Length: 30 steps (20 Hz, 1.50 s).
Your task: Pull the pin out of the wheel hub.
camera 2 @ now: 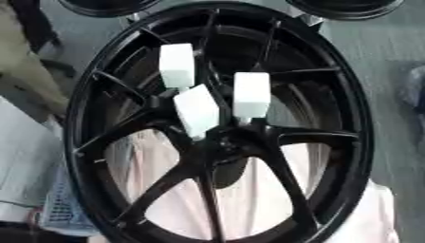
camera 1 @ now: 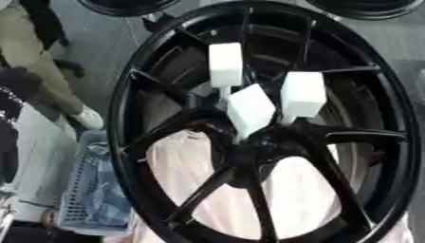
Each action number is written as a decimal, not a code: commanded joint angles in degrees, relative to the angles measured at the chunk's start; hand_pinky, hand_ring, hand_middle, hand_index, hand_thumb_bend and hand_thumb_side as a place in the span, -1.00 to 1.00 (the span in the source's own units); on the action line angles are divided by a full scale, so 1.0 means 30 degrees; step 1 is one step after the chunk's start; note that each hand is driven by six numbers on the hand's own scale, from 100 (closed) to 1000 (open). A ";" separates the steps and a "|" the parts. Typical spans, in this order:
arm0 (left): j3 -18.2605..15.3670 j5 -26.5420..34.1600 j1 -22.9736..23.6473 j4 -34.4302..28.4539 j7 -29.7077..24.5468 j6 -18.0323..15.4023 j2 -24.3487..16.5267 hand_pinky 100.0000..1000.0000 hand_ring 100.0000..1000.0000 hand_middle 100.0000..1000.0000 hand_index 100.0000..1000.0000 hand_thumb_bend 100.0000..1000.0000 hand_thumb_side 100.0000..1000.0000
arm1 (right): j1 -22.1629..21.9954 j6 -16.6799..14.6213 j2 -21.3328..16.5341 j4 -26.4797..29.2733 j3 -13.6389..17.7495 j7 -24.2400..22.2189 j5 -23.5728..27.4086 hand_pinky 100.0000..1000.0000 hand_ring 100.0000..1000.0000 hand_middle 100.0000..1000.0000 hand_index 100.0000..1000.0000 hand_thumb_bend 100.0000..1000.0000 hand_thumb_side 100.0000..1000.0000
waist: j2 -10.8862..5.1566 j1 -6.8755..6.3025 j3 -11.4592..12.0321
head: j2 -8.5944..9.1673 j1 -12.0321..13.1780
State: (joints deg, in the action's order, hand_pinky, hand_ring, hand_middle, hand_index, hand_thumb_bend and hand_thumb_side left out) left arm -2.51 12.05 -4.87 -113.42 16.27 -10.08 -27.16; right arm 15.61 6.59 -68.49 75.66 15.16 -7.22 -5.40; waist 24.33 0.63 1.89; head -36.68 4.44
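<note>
Black wheel point(camera 1: 133, 142) fills both views, lying flat w/ spokes converging on hub point(camera 1: 249, 147) just below centre. Three white block-headed pins sit at the hub: upper pin point(camera 1: 225, 64) highest, w/ a thin white stem running down toward the hub; middle pin point(camera 1: 250, 110) tilted, nearest the hub centre; right-side pin point(camera 1: 302, 94) just beside it, upright. All three appear seated, none clear of the hub. Pale pink surface point(camera 1: 291, 199) shows through the lower spoke gaps; blue perforated basket point(camera 1: 87, 190) lies at lower left behind the rim; further dark rims point(camera 2: 348, 7) at the top edge. Neither robot hand shows in either view, so whether fingers are apart or together can't be told. Step, as judged: pre-reach, no pin yet gripped. Next move calls for bringing a hand in over the rim, closing fingers & thumb round one white block, then pulling straight along the pin's axis, away from the hub, w/o knocking neighbouring pins.
</note>
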 commanded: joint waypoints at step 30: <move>-0.0147 0.0208 -0.0223 -0.0390 0.0054 -0.0087 0.0028 0.70 0.48 0.24 0.45 -1.00 0.66 | -0.0466 -0.0556 0.2428 0.8604 -0.0197 0.4834 0.4163 0.54 0.53 0.54 0.54 -1.00 -0.33 | -0.0781 -0.0082 -0.0149 | -0.0199 -0.0105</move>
